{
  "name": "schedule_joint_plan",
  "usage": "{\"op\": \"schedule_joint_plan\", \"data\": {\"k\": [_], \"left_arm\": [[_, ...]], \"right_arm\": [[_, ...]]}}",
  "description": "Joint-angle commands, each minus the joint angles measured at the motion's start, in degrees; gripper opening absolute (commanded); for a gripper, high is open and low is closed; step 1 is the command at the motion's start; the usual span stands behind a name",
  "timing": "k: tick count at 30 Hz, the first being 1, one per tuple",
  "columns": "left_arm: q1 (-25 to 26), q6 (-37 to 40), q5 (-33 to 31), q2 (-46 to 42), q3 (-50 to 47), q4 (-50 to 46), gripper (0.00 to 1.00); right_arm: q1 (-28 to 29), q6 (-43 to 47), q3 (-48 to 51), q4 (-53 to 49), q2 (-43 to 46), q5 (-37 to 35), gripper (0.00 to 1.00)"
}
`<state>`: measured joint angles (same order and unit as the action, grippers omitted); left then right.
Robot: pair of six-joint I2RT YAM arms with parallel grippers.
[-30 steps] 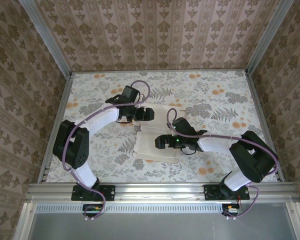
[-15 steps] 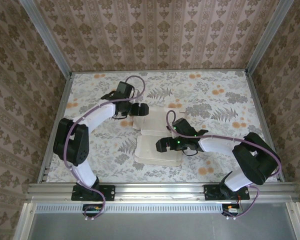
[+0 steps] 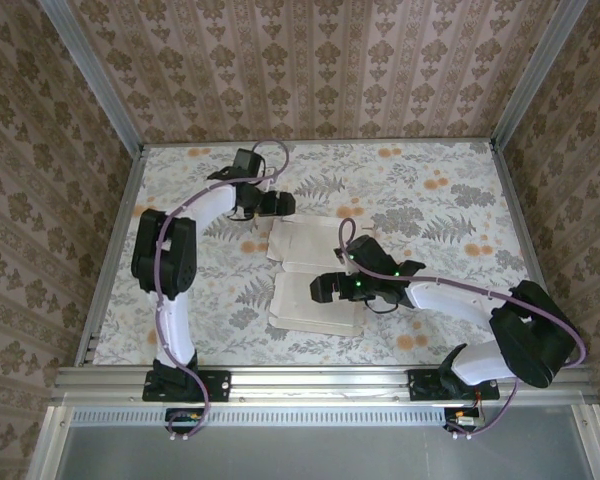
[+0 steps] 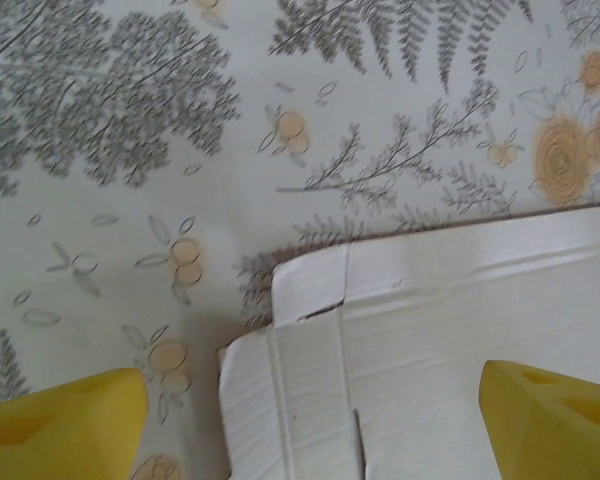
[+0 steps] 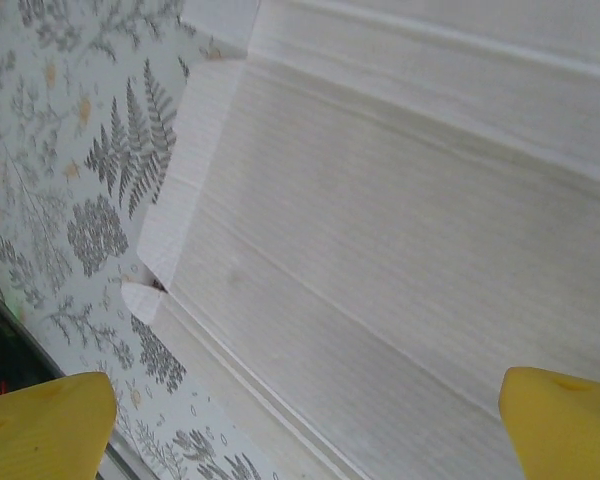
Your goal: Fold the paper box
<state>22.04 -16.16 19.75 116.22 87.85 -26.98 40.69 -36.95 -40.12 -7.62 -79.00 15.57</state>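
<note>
Top camera: fixed high behind the arm bases, looking down and forward over the whole fern-and-flower printed tabletop [image 3: 430, 170]. Left wrist camera: close, facing down past the yellow-tipped left gripper [image 4: 310, 425] onto a corner of the flat, pale whitish thin-card paper box [image 4: 460, 300]. Right wrist camera: closer still, tilted across that card past the yellow-tipped right gripper [image 5: 305, 425]. All three share the card.

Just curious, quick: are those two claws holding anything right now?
Left gripper: open, holding nothing, over a paper box corner.
Right gripper: open, holding nothing.
</note>
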Motion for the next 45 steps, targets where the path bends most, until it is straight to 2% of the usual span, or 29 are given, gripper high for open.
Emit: {"op": "schedule_joint_plan", "data": {"k": [1,17,25,32,35,45], "left_arm": [[0.1,1.0,3.5,1.7,3.6,-0.8,0.87],[1.4,2.7,4.6,10.9,15.3,-9.8,0.88],[2.3,2.9,3.5,14.0,17.9,-13.4,0.87],[2.7,2.3,4.4,14.8,18.1,-14.0,0.86],[3.1,2.2,6.8,13.9,17.4,-13.5,0.85],[3.7,1.4,7.2,11.3,16.2,-13.0,0.82]], "right_arm": [[0.1,-3.4,-2.9,-3.0,0.5,-6.1,0.99],[-1.0,-7.3,-3.6,3.6,-9.1,-6.0,0.99],[-1.0,-7.6,-3.8,1.5,-10.3,-6.6,0.99],[-1.0,-7.5,-3.7,0.3,-11.3,-6.5,0.99],[-1.0,-7.5,-3.4,0.4,-11.6,-6.5,0.99],[-0.9,-7.4,-3.1,0.7,-12.3,-6.3,0.99]]}}
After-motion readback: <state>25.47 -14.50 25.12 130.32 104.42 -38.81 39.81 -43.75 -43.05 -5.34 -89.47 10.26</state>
